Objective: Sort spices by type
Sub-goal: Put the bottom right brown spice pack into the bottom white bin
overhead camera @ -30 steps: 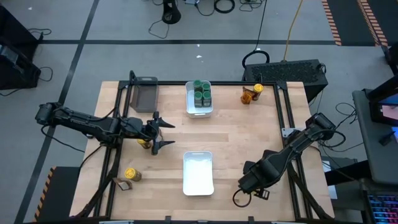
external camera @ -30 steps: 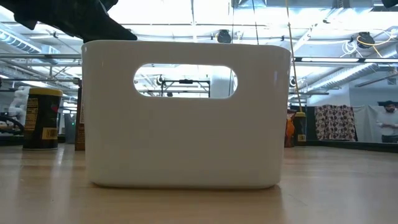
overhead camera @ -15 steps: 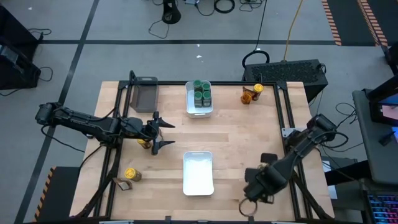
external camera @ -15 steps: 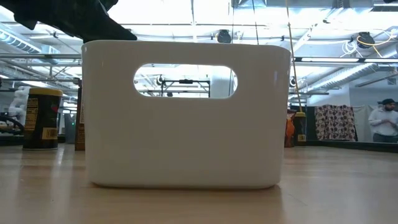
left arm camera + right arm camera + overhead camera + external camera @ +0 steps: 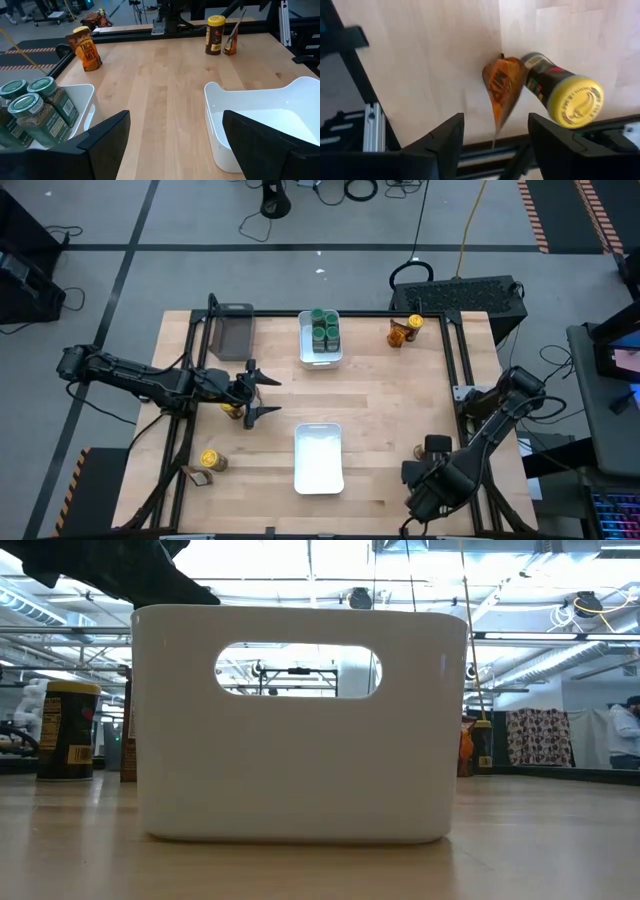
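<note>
The green-lidded jars (image 5: 323,330) already stand together in the white bin (image 5: 305,357) at the top middle of the picture, but the other white bin (image 5: 318,460) at the bottom middle holds nothing yet. A yellow-lidded jar (image 5: 415,326) and a packet (image 5: 398,335) wait at the upper right of the desk (image 5: 390,395), and another jar (image 5: 210,457) and packet (image 5: 198,477) sit at the lower left, so I think most sorting is left. The left gripper (image 5: 258,393) hangs open at the middle left, above a jar I can barely see, and the right gripper (image 5: 425,502) is open with nothing in it at the bottom right
</note>
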Motion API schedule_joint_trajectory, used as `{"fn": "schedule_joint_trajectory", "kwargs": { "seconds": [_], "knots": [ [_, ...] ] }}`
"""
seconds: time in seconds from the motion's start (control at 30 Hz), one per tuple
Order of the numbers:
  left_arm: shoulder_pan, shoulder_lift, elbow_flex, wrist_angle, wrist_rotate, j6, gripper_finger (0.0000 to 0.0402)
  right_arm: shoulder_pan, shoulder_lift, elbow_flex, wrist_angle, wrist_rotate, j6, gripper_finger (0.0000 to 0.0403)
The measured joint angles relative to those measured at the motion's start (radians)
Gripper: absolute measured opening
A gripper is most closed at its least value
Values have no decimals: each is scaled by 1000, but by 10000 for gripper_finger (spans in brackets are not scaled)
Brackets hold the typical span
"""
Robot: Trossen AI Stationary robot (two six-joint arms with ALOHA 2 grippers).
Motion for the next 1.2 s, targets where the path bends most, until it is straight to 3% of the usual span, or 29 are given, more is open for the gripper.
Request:
{"fn": "schedule_joint_trajectory", "kwargs": {
  "seconds": [0.57, 0.7, 0.97, 1.2],
  "knots": [
    [0, 0, 0, -45, 0, 1, 322, 2, 0, -211, 192, 4, -59, 175],
    [0, 0, 0, -45, 0, 1, 322, 2, 0, -231, 212, 4, -90, 138],
    [0, 0, 0, -45, 0, 2, 322, 2, 0, -231, 215, 3, -152, 16],
    [1, 0, 0, -45, 0, 2, 322, 2, 0, -231, 232, 3, -236, 2]
  ]
}}
